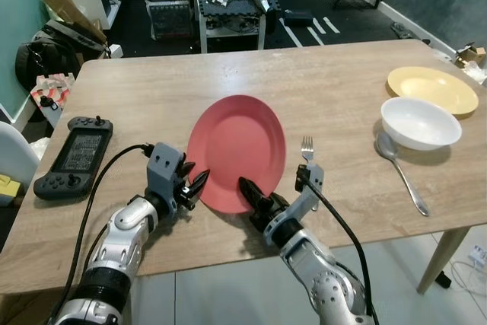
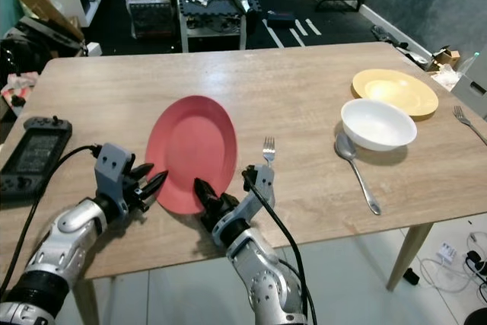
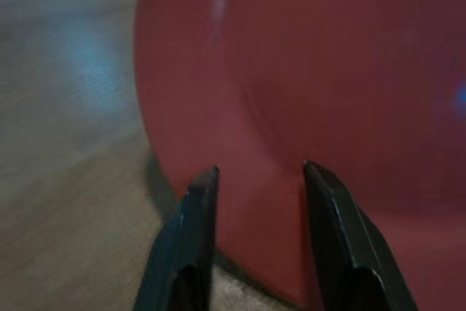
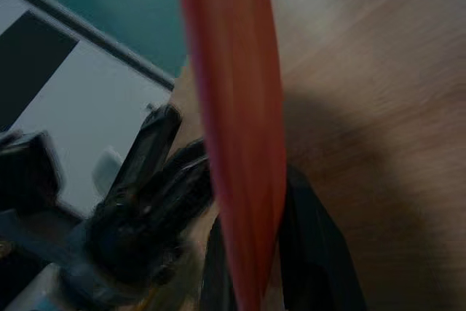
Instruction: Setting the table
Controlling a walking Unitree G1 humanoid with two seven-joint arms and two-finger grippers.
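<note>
Right wrist view: gripper (image 4: 255,253) astride red plate (image 4: 233,107) (edge-on)

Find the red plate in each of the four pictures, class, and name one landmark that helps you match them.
Left eye view: red plate centre, near table edge.
Right eye view: left of centre.
Left wrist view: beyond the black fingertips, at upper right.
Right wrist view: edge-on, a red band down the middle.
Shared landmark: the left gripper at the plate's rim.
</note>
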